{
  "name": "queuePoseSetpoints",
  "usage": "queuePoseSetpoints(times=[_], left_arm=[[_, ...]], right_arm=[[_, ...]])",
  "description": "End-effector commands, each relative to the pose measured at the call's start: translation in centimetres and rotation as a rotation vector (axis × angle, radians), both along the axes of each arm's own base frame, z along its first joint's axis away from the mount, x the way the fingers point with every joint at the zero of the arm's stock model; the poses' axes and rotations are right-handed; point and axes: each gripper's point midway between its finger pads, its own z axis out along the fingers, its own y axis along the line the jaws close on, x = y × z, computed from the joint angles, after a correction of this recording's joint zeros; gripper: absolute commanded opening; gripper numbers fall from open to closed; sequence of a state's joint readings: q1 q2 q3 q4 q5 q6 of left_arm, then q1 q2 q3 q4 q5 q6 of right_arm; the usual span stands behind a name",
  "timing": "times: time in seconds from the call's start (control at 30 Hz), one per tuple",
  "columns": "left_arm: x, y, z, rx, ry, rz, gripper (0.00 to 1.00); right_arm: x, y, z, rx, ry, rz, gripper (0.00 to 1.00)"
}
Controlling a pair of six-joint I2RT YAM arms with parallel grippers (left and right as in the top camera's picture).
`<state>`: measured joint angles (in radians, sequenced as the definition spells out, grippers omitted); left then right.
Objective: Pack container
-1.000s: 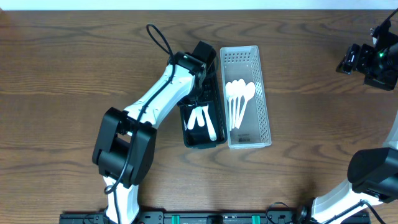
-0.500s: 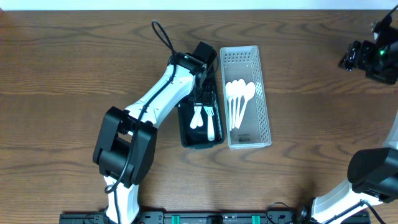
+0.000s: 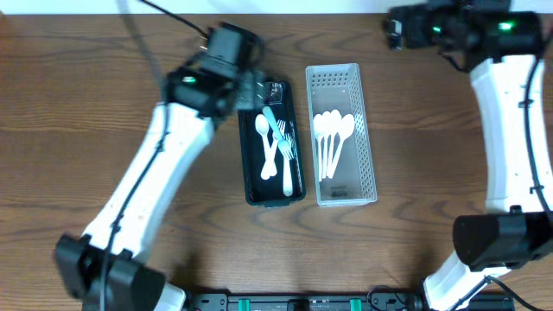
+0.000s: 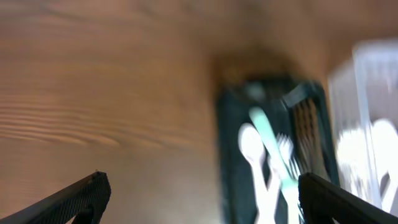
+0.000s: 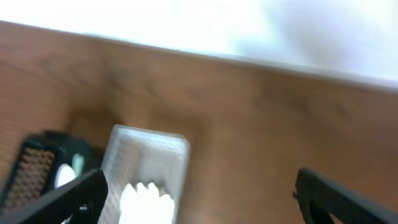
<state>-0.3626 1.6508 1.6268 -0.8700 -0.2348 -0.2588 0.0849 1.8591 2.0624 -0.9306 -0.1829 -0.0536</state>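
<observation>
A white perforated basket (image 3: 366, 160) stands lengthwise on the wooden desk (image 3: 78, 130). It holds a bunch of white plastic spoons (image 3: 331, 130) with their bowls toward its far end and their handles toward its near end. The near end of the basket, past the handles, is bare.

The black tray (image 3: 274, 195), the container being packed, lies just beside the basket on the side of the left arm, parallel to it. Whether the two walls touch cannot be told. Inside the tray lie a white spoon (image 3: 263, 130), a teal utensil (image 3: 276, 130) set at a slant, and more white cutlery (image 3: 286, 160) crossing under it. The pieces overlap in a loose pile, which fills the tray's middle.

The left gripper (image 4: 203, 186) hangs above the desk beyond the far end of the tray, on the side away from the basket. Its jaws are spread wide, with nothing between them. Its wrist view is blurred, but the tray, the white spoon and the teal piece can be made out ahead of it, with an edge of the basket beside them.

The right gripper (image 5: 199, 183) is up over the far edge of the desk, beyond the far end of the basket and well apart from it. Its jaws are also spread wide and hold nothing. Its blurred view looks down on the basket's far end and a corner of the tray.
</observation>
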Motion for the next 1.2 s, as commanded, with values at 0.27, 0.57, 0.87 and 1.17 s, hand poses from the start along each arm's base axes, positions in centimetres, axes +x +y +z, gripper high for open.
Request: queuePoseSetpoints(times=[0.27,0.57,0.87,1.17], left_arm=[[3.3,11.5,0.8,0.052,-0.077,0.258,0.98],[0.9,12.3,0.4,0.052,-0.025,0.284,0.98],[-4.9,12.6,2.7,0.0,-0.211,0.283,0.98],[-11.2,12.0,-2.5,-0.013,-0.339,0.216,0.98]], right_arm=[[5.2,-0.6,-3.9,-0.11,-0.033,-0.116,0.99],[2.2,-3.6,-5.6,-0.105,0.11,-0.298,0.99],[-4.0,-4.6,-4.0,-0.079,0.033,-0.337,0.99],[-12.9,-6.2,-6.6,-0.04,-0.144,-0.384,0.99]])
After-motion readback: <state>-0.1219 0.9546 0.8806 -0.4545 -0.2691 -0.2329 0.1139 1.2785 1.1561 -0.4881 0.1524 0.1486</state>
